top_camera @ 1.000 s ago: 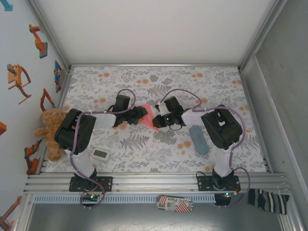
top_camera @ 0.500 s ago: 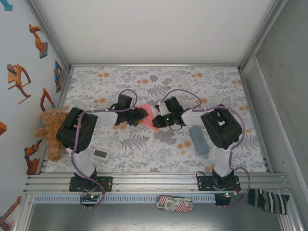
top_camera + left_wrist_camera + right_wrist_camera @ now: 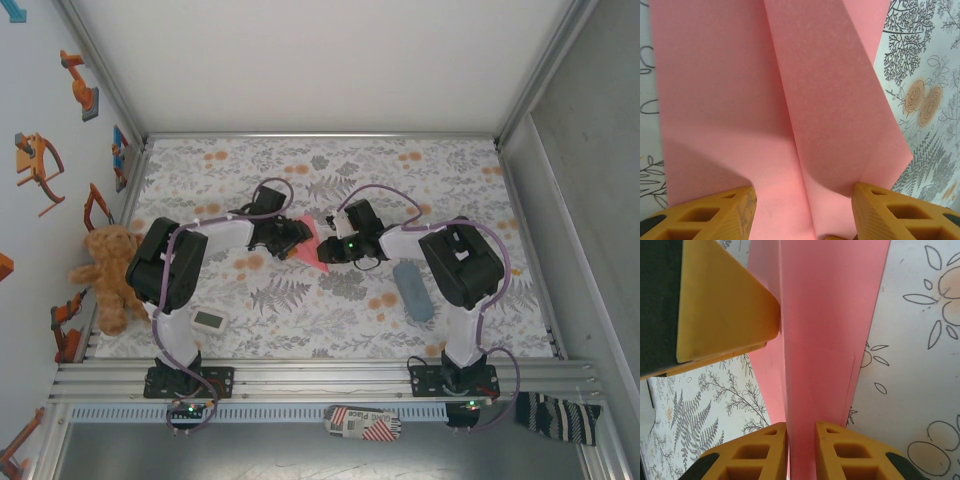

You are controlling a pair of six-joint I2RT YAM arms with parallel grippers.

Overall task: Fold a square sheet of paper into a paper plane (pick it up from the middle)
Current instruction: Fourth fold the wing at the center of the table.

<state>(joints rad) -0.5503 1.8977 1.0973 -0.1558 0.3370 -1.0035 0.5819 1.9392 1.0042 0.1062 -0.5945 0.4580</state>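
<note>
The square sheet of paper is a salmon-pink folded wedge with a centre crease, lying on the floral table between both grippers. My left gripper stands over its left side. In the left wrist view this gripper is open, its orange fingers wide apart with the creased paper under and between them. My right gripper is at the paper's right end. Its jaws are open by a narrow gap, with the paper's raised fold running through it. The left gripper's finger shows at the upper left of the right wrist view.
A grey-blue oblong pouch lies left of the right arm's base. A teddy bear sits at the table's left edge and a small white device lies near the left arm's base. A striped packet and a cloth lie below the front rail.
The left arm has swung slightly toward the far side and its jaws have widened over the paper. The right jaws have parted a little from shut. The paper has stayed put.
</note>
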